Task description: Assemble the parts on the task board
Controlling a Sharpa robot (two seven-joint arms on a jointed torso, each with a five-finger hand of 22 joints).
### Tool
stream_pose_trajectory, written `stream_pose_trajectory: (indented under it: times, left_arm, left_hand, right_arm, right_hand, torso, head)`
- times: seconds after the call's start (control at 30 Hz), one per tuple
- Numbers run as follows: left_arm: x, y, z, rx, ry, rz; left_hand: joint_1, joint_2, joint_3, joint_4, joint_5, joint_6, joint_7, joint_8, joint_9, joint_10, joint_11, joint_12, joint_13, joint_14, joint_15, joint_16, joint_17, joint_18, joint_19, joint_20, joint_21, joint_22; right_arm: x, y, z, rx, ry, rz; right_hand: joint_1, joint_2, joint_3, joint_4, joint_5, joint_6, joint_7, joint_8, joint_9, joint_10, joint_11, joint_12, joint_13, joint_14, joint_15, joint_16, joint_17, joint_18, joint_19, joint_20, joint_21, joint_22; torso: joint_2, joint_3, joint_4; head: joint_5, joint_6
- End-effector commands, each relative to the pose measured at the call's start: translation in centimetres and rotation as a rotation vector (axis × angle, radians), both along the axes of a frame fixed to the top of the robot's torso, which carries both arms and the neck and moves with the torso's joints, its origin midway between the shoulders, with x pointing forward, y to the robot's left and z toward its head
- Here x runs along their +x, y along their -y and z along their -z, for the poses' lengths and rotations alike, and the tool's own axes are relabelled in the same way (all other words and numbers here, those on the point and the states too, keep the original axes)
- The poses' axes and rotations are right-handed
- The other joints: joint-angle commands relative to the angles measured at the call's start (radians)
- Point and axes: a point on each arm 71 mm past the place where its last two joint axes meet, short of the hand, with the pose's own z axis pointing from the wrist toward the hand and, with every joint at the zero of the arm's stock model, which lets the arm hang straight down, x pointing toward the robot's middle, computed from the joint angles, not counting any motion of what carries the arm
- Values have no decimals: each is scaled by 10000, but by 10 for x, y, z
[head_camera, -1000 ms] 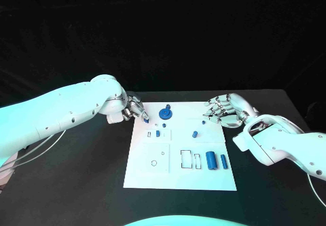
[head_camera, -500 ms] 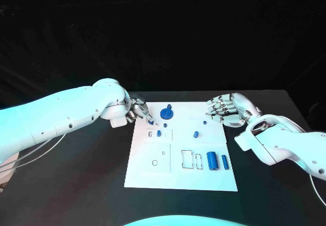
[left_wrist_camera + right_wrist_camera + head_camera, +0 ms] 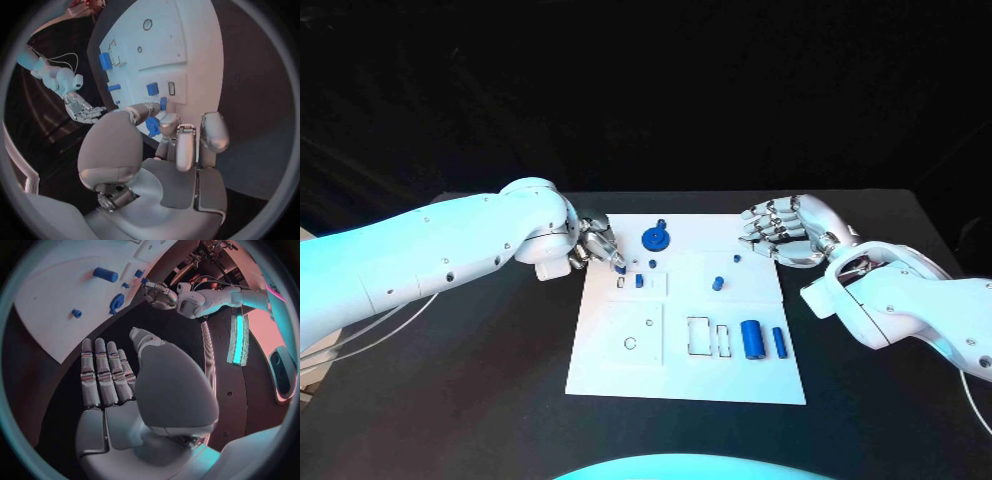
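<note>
At task board (image 3: 687,370) ten-o'clock corner: left hand (image 3: 593,243) pinching small blue part (image 3: 619,268); right hand (image 3: 783,231) at two o'clock, fingers spread, empty.

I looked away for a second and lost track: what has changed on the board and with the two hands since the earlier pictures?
The left hand, pinching a small blue part, has moved inward over the task board, toward the slots near its far left corner. The right hand still hovers open at the board's far right edge. The blue gear-like part, the two blue cylinders and the other small pieces lie as before.
</note>
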Motion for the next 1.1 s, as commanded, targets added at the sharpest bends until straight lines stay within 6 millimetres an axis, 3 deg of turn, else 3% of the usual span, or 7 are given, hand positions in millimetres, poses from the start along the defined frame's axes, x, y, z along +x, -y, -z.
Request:
stream_pose_trajectory:
  times: [0.03, 0.47, 1.1]
  left_arm:
    - [-1, 1, 2, 65, 16, -1]
    - [-4, 2, 9, 331, -192, 252]
    - [-6, -1, 13, 671, -364, 463]
  left_hand:
    - [-17, 53, 1531, -1491, 41, 179, -134, 72, 1179, 90, -18, 68, 19, 726, -78, -1, 1505, -134, 59, 7, 37, 12]
    - [-64, -14, 1573, -1517, 158, 241, -161, 84, 1200, 175, -45, 125, 107, 733, -103, 5, 1522, -138, 75, -19, 49, 31]
    - [-66, -25, 1579, -1525, 177, 248, -165, 84, 1202, 172, -49, 113, 89, 736, -106, 10, 1532, -140, 79, -23, 52, 37]
  right_arm:
    - [0, -2, -1, 33, 89, -212]
    - [0, -2, -1, 34, 98, -209]
    - [0, -1, -1, 25, 107, -149]
  right_hand:
    - [85, 22, -14, -35, 55, -11, 221, -61, -19, -28, 48, -53, -14, 0, 72, -38, -36, 136, -72, 11, -52, -48]
    - [73, 20, -65, -32, 75, -5, 247, -96, -37, -26, 68, -127, -10, -16, 96, -48, -144, 133, -133, 37, -55, -190]
    - [6, 18, -195, 13, 137, 40, 281, -131, -59, 32, 92, -199, -4, -20, 130, -42, -299, 137, -178, 71, -43, -385]
  torso:
    - [-1, -2, -2]
    - [5, 15, -21]
    - [13, 4, -16]
  head:
    - [27, -21]
    - [58, -59]
    - [35, -147]
